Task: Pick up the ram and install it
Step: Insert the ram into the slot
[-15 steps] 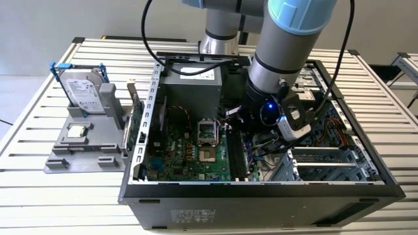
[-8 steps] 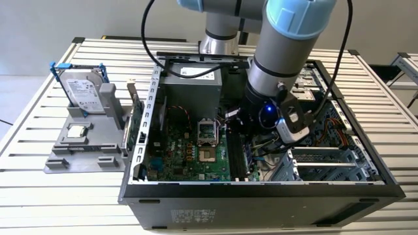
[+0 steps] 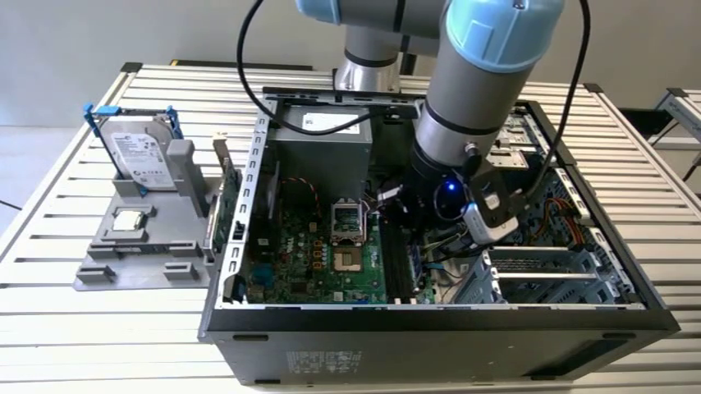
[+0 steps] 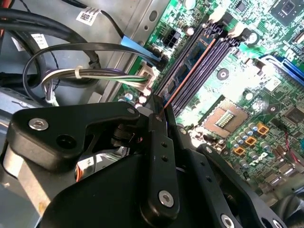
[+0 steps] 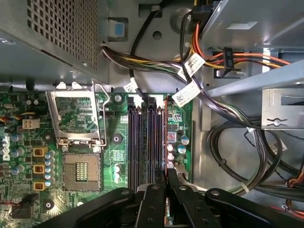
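Your gripper (image 5: 166, 183) was clamped on the ram (image 4: 186, 78), edge-on. It was held just above the memory slots (image 5: 147, 142) at the first wrist view's centre, right of the open CPU socket (image 5: 80, 168).

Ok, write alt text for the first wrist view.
The gripper grips the ram, seen edge-on, lined up with the outermost memory slot of a green motherboard. An open, empty CPU socket lies on one side of the slots, bundled cables on the other.
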Robot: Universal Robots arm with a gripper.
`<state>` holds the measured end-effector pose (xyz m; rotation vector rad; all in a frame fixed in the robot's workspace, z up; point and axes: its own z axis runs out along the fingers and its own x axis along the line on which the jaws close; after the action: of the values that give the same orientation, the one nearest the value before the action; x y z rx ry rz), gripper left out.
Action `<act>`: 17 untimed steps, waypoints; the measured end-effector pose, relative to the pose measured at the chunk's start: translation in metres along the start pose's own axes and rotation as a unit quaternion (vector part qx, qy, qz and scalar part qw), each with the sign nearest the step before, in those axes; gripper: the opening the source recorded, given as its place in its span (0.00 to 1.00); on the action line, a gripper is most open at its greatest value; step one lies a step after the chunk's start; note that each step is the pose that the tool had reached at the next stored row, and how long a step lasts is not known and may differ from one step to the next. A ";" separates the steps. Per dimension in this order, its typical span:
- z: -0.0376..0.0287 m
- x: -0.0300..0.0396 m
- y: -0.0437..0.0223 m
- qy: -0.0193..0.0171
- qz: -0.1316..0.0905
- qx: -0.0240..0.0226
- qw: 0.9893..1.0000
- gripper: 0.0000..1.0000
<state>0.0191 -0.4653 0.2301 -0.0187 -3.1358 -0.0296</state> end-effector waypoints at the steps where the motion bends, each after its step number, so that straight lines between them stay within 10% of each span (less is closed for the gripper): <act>1: 0.0002 0.0000 -0.0003 0.000 0.000 0.001 1.000 0.00; 17: 0.0050 0.0028 -0.0030 0.000 -0.001 0.005 1.000 0.00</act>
<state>0.0162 -0.4682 0.2251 -0.0170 -3.1349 -0.0146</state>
